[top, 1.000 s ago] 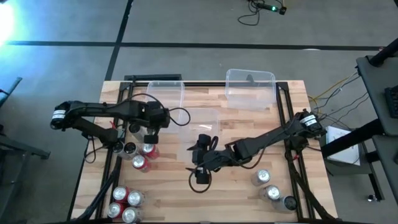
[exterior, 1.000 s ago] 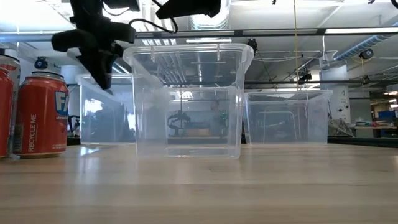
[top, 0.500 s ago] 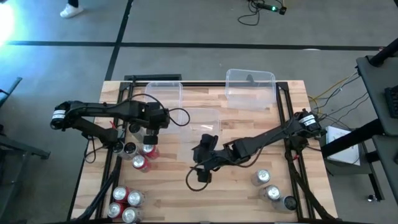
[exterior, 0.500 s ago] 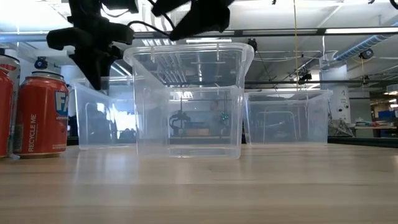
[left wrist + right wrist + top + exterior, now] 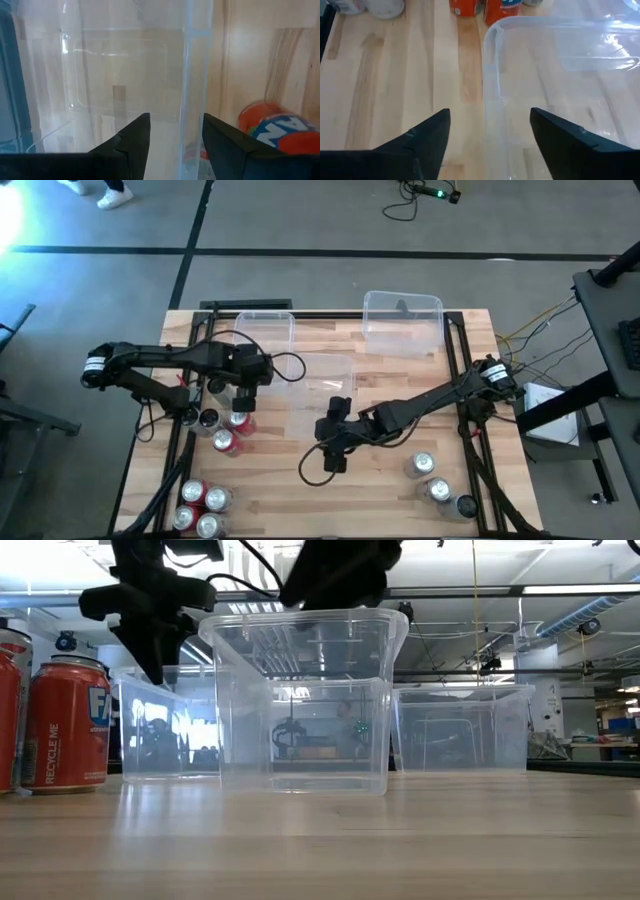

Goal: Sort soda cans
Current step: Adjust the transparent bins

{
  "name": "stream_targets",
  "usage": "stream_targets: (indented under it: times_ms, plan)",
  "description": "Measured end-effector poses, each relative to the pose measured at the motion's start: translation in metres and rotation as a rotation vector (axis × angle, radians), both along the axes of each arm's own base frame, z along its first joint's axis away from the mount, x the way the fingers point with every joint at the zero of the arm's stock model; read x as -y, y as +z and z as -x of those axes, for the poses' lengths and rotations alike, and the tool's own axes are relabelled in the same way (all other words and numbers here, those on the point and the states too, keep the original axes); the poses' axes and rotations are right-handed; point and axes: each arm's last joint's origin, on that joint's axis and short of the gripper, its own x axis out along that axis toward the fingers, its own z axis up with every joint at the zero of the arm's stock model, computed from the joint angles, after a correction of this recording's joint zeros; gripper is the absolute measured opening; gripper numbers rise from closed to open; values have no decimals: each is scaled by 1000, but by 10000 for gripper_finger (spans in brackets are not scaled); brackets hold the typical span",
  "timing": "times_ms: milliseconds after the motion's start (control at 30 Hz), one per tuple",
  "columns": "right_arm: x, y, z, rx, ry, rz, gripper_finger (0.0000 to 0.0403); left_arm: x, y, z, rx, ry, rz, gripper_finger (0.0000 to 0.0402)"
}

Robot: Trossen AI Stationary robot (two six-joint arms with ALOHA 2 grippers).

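Note:
Soda cans stand upright in groups: red and silver ones (image 5: 202,508) at the near left corner, several (image 5: 228,430) near the left edge, and three silver ones (image 5: 432,480) near right. My left gripper (image 5: 243,388) (image 5: 175,137) hovers open above the left group, beside the left clear bin's wall (image 5: 192,75), with a red can (image 5: 272,127) close by. My right gripper (image 5: 335,423) (image 5: 492,137) is open over the middle bin's near rim (image 5: 487,45). Neither gripper holds anything.
Three clear plastic bins stand on the wooden table: left (image 5: 266,330), middle (image 5: 322,380) and far right (image 5: 402,320). In the low view, two red cans (image 5: 65,720) stand at the left and the middle bin (image 5: 305,700) is in front. Bare wood (image 5: 370,500) lies along the near edge.
My right gripper has moved down and a little right, still over the middle bin's near rim. My left arm and the cans have stayed still.

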Motion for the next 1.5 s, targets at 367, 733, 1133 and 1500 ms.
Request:
stream_targets:
  times_ms: [367,733,1133,1500]
  plan:
    - [9,-13,5,-87,-6,-8,145,0,0,0,11,18,3,160]
    - [17,34,19,-92,-13,50,33,0,40,0,98,18,-4,160]
    - [49,61,25,-61,75,264,36,1,97,11,297,25,-26,160]
    - [92,23,13,-224,44,317,36,1,113,21,348,139,-12,160]
